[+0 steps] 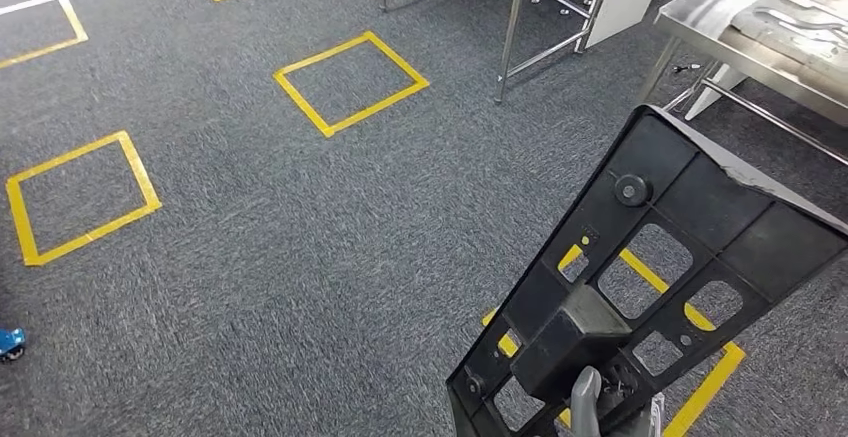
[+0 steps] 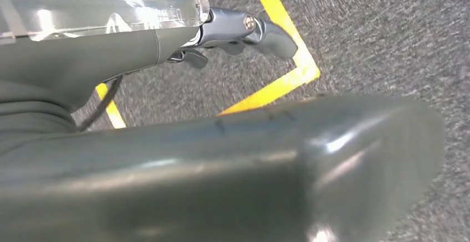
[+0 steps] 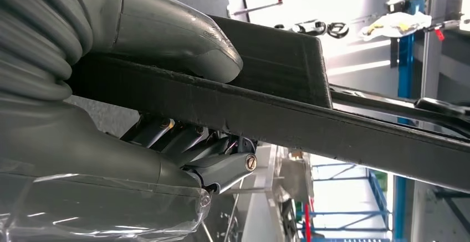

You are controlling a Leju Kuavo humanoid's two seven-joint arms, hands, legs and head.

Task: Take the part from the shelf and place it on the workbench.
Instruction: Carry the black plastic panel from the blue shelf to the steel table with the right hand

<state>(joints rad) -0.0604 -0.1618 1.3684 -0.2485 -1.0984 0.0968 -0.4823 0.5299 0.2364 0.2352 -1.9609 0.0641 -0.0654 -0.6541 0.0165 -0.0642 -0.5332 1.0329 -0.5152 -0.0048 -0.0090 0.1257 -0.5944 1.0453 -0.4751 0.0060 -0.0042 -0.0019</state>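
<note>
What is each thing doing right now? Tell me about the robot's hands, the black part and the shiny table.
black part: held up off the floor, tilted.
right hand: grips the black part, thumb on one face, fingers under it.
left hand: holds nothing, hangs over the carpet.
workbench: stands ahead at upper right, metal pieces lying on it; black part not yet on it.

Black part [image 1: 640,287]: lower corner cut by head view's bottom edge, hiding most of right robot hand [image 1: 590,407]. Tabletop [image 1: 760,27] beyond part cropped at right edge. Left robot hand [image 2: 221,164]: out of head view.
</note>
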